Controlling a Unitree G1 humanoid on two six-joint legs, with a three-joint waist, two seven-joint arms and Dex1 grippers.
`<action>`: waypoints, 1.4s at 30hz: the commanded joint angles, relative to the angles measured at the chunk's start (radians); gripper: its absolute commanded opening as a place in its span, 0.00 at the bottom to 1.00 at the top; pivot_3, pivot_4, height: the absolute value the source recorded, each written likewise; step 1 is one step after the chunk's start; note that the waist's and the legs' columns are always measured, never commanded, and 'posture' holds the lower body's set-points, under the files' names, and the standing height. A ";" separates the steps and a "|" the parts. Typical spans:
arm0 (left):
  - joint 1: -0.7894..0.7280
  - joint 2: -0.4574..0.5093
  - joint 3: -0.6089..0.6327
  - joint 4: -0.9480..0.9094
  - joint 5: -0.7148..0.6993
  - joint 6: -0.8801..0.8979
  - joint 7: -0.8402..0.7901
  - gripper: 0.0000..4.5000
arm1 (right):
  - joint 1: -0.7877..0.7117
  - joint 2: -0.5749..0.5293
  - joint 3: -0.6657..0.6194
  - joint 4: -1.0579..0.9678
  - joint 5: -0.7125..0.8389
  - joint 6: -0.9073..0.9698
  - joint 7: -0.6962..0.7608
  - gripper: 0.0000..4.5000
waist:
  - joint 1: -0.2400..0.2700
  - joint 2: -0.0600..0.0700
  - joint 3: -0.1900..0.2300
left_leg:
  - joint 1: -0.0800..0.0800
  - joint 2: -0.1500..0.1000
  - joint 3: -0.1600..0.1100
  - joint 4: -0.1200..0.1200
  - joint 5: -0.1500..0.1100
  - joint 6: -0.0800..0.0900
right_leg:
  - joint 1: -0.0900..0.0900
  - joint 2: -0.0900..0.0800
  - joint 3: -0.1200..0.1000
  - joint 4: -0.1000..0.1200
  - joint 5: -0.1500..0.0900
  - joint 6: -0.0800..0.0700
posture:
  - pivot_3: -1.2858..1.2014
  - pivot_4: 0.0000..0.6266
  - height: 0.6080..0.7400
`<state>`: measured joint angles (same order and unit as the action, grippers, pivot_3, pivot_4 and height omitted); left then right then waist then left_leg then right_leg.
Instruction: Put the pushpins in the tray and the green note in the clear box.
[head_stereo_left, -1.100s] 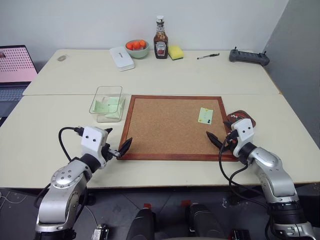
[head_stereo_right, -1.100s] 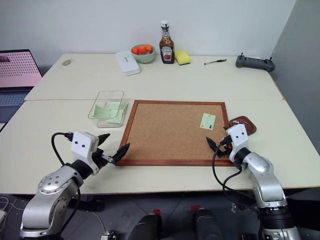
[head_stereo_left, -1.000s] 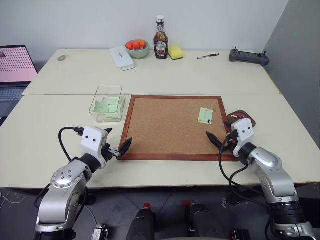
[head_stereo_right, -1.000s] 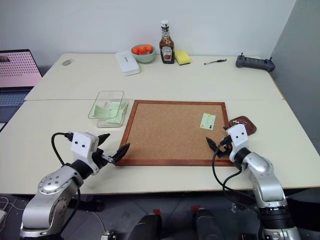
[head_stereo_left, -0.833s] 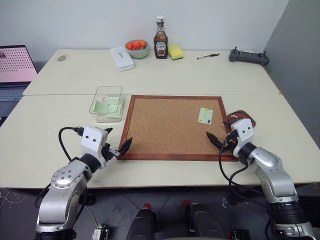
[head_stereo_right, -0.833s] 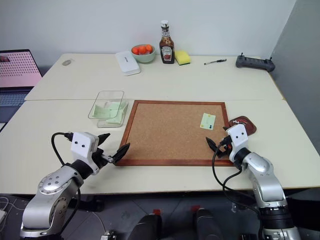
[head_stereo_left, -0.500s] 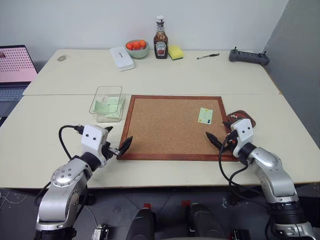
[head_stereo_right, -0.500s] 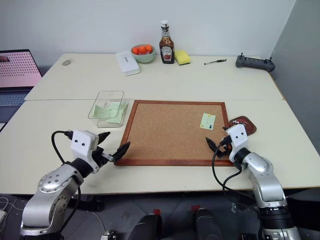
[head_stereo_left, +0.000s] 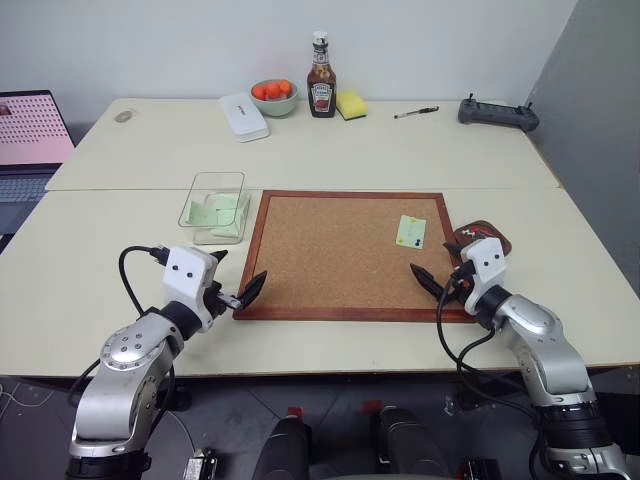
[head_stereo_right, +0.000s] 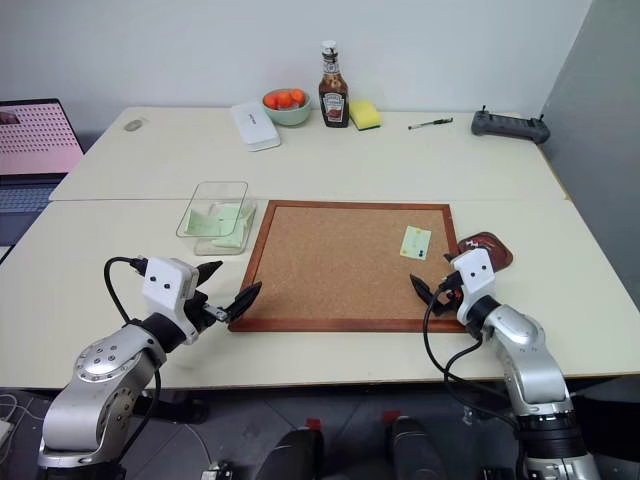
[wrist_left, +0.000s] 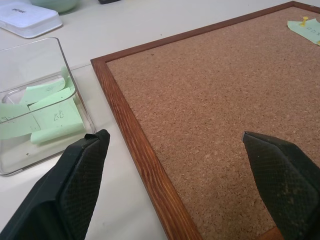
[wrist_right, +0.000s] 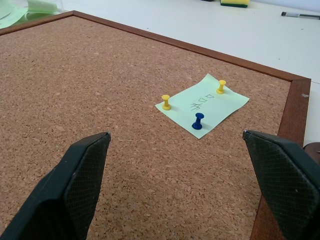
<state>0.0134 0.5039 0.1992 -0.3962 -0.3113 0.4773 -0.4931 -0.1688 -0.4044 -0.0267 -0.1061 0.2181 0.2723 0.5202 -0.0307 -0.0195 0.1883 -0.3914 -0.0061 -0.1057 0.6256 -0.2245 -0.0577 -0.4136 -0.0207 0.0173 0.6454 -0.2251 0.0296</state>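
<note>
The green note (head_stereo_left: 411, 231) is pinned near the right edge of the cork board (head_stereo_left: 330, 250). Three pushpins stand in it: two yellow ones (wrist_right: 166, 102) (wrist_right: 221, 86) and a blue one (wrist_right: 198, 120). Just off the board's right side, the dark reddish tray (head_stereo_left: 482, 232) lies partly behind my right gripper (head_stereo_left: 437, 265). This gripper is open and hovers over the board's near right corner, short of the note. The clear box (head_stereo_left: 192, 208) left of the board holds green notes. My left gripper (head_stereo_left: 237, 277) is open at the board's near left corner, holding nothing.
Along the far edge of the table stand a white case (head_stereo_left: 243, 115), a bowl of oranges (head_stereo_left: 273, 96), a ketchup bottle (head_stereo_left: 321, 90), a yellow sponge (head_stereo_left: 351, 104), a pen (head_stereo_left: 416, 112) and a dark controller (head_stereo_left: 498, 113). A laptop (head_stereo_left: 30, 130) sits at the far left.
</note>
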 joint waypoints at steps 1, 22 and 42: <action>-0.012 0.008 -0.005 -0.029 -0.005 -0.005 -0.005 1.00 | -0.007 0.003 -0.017 -0.022 0.006 -0.017 -0.005 1.00 | 0.000 0.000 0.000 | 0.000 0.000 0.000 0.000 0.000 0.000 | 0.000 0.000 0.000 0.000 0.000 0.000 | 0.52 0.24 1.00; -0.138 0.028 -0.085 0.015 -0.003 -0.017 -0.099 0.84 | -0.005 0.018 -0.012 -0.029 0.006 -0.014 -0.006 1.00 | 0.000 0.000 0.000 | 0.000 0.000 0.000 0.000 0.000 0.000 | 0.000 0.000 0.000 0.000 0.000 0.000 | 0.52 0.24 1.00; -0.490 -0.109 -0.375 0.469 0.114 -0.182 -0.250 0.05 | -0.002 0.025 -0.018 -0.050 0.014 -0.008 -0.013 1.00 | -0.003 0.000 0.000 | 0.000 0.000 0.000 0.000 0.000 0.000 | 0.000 0.001 0.000 0.000 0.003 0.006 | 0.52 0.24 1.00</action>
<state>-0.4548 0.4044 -0.1708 0.0465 -0.2149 0.3360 -0.7358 -0.1671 -0.3825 -0.0260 -0.1131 0.2207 0.2731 0.5135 -0.0332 -0.0195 0.1883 -0.3912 -0.0063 -0.1058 0.6255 -0.2245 -0.0576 -0.4132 -0.0197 0.0174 0.6458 -0.2217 0.0354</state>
